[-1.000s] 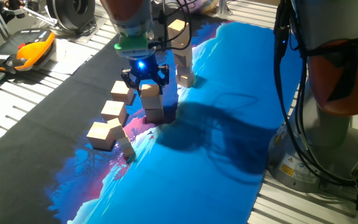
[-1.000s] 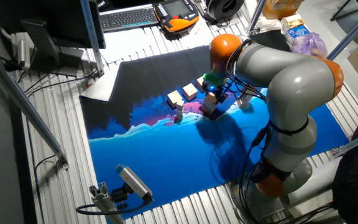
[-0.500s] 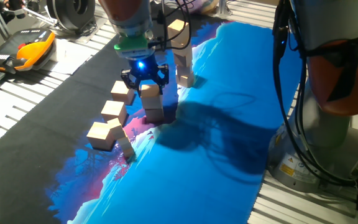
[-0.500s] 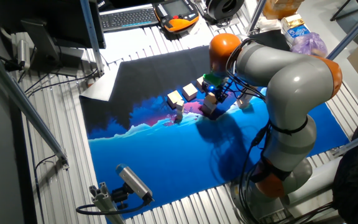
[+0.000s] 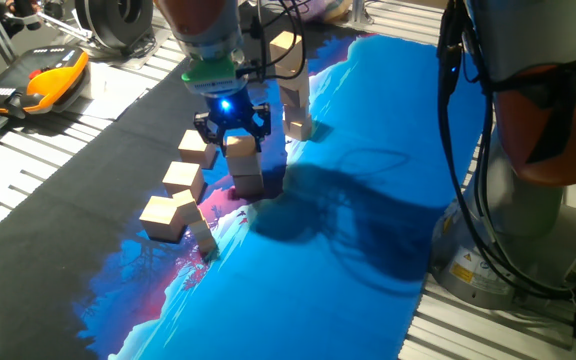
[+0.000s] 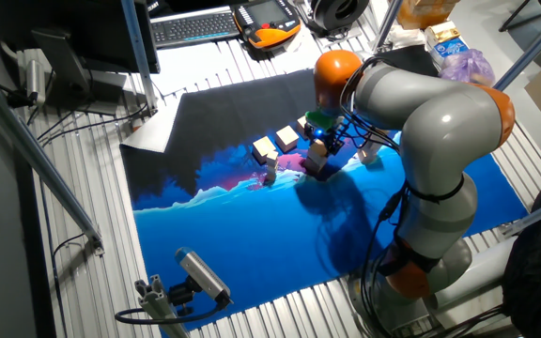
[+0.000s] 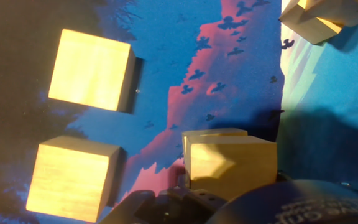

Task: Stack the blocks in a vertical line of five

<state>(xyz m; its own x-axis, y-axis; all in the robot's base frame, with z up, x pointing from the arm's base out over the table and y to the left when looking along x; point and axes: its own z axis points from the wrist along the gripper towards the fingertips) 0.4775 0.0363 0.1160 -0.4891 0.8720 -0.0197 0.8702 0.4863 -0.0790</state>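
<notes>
The fingers flank the top block of a two-block stack.

- No text, brand or number can be read in any of the views, except part of the gripper's lettering, "VE GRIP", in the hand view.
- A yellow warning label sits on the arm's base in one fixed view, but its print is too small to make out.
- The carton at the bench edge carries print too blurred to read.
</notes>
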